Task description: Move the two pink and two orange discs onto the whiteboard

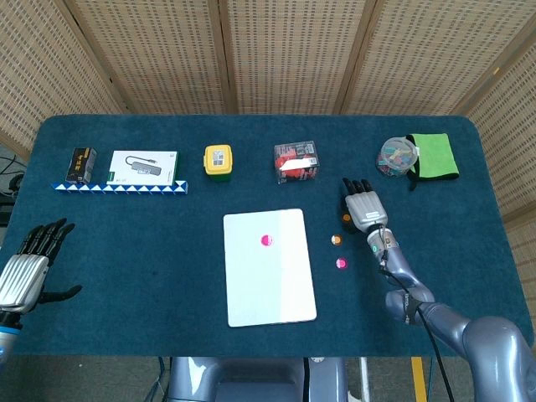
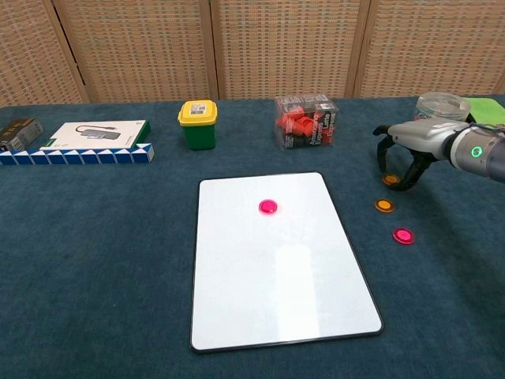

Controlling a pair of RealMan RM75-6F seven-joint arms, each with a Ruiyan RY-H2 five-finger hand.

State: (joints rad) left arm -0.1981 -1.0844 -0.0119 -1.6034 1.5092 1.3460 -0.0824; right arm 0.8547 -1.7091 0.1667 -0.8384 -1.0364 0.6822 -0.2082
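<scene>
Resting near the front left table edge, left hand [image 1: 29, 268] holds nothing, fingers spread. Whiteboard [image 2: 276, 300] lies centre; one pink disc [image 2: 268, 207] sits on its far half. Off the board to its right on the blue cloth: second pink disc [image 2: 403, 235], then orange disc [image 2: 383, 205] beyond it. Right hand [image 2: 404, 150] arches over the farther orange disc [image 2: 390, 179], fingers curled downward around it, apart; contact unclear. Far row: yellow box [image 2: 197, 123], clear red-filled box [image 2: 306, 122]
</scene>
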